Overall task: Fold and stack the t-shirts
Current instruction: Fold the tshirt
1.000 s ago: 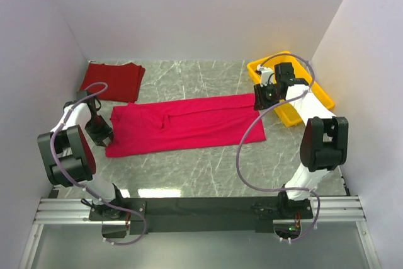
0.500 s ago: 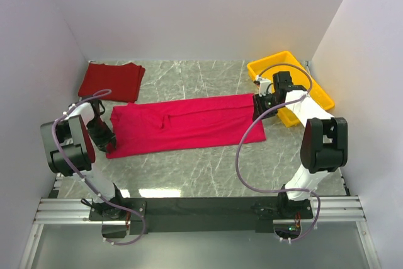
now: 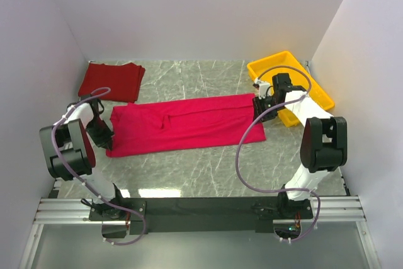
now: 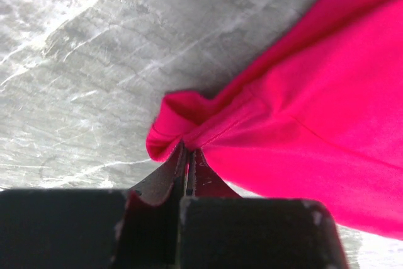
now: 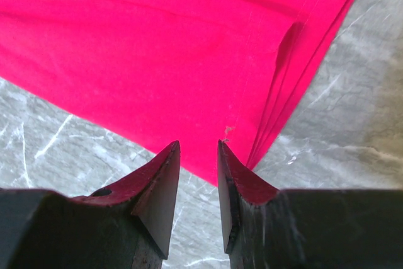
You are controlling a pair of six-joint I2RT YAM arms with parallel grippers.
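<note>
**Crimson shirt mid-fold, right end not yet gripped**

Judging by the crimson t-shirt (image 3: 186,124), spread as a long strip across the middle of the table: probably a fold along its length in hand. Near-left corner pinched tight in the left gripper (image 4: 187,162). At the right edge, close to the yellow tray (image 3: 267,62): the right gripper (image 5: 198,155), jaws apart, clamped on nothing. Next, likely: lower, close on that edge, lift both ends evenly. Then stack with the maroon t-shirt (image 3: 113,80), lying folded at far left.
</note>
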